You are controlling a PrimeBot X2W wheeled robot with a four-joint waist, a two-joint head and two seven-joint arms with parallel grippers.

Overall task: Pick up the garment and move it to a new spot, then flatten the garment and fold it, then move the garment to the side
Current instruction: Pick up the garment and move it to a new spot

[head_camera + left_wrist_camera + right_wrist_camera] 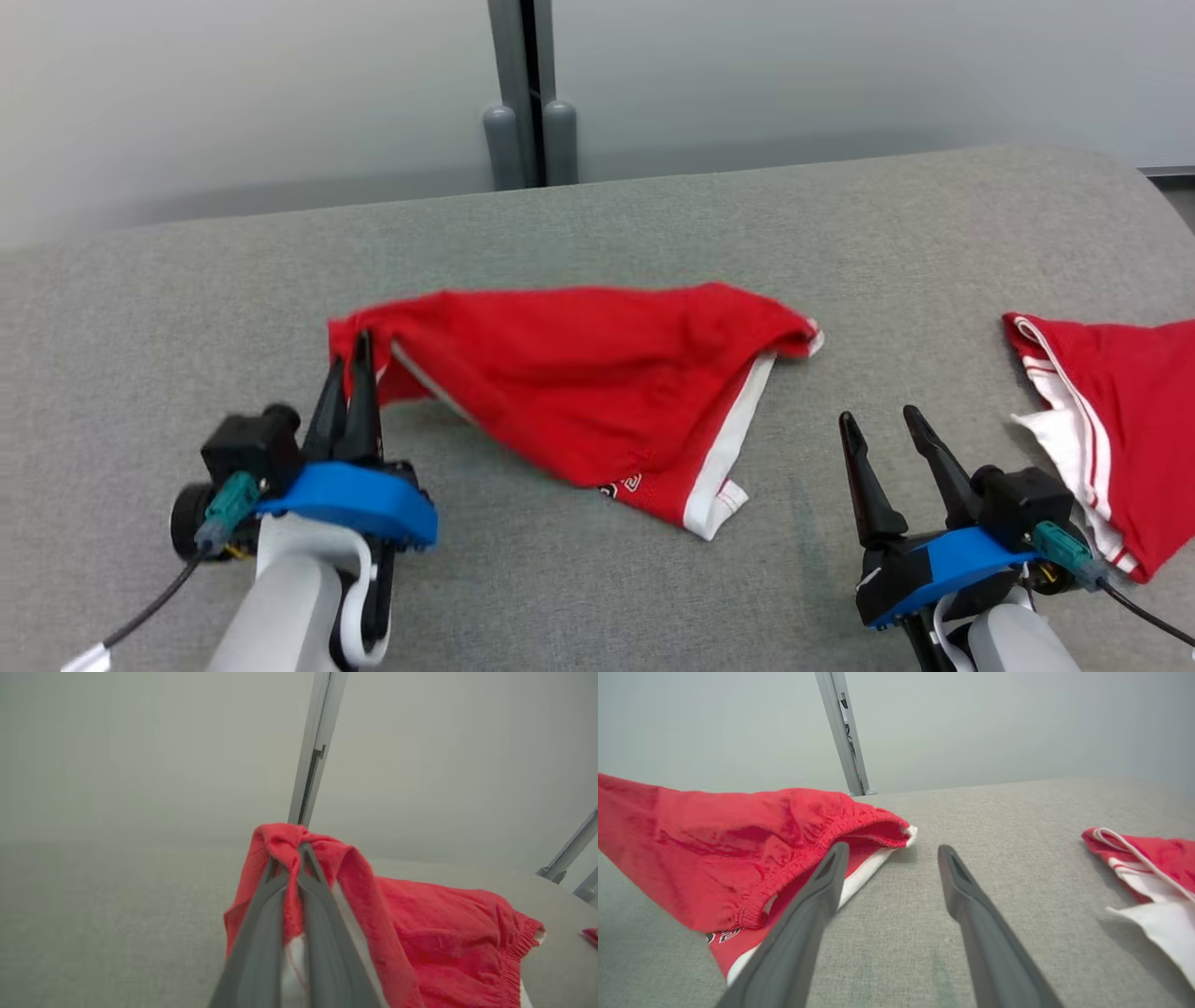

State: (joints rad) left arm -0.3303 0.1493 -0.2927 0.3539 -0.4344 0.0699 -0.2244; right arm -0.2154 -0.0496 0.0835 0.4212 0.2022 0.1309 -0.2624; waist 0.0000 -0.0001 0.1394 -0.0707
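Note:
A red garment (579, 383) with white trim lies rumpled across the middle of the grey table (597, 233). My left gripper (351, 345) is shut on its left corner, which it holds lifted off the surface. In the left wrist view the red cloth (420, 924) bunches around the closed fingertips of that gripper (292, 851). My right gripper (878, 420) stands open just right of the garment, low over the table with nothing between its fingers. The right wrist view shows the open gripper (892, 851) beside the garment's elastic edge (794, 872).
A second red and white garment (1111, 429) lies at the table's right edge, right of my right gripper; it is also in the right wrist view (1148, 868). A grey post (527, 103) stands behind the table against a pale wall.

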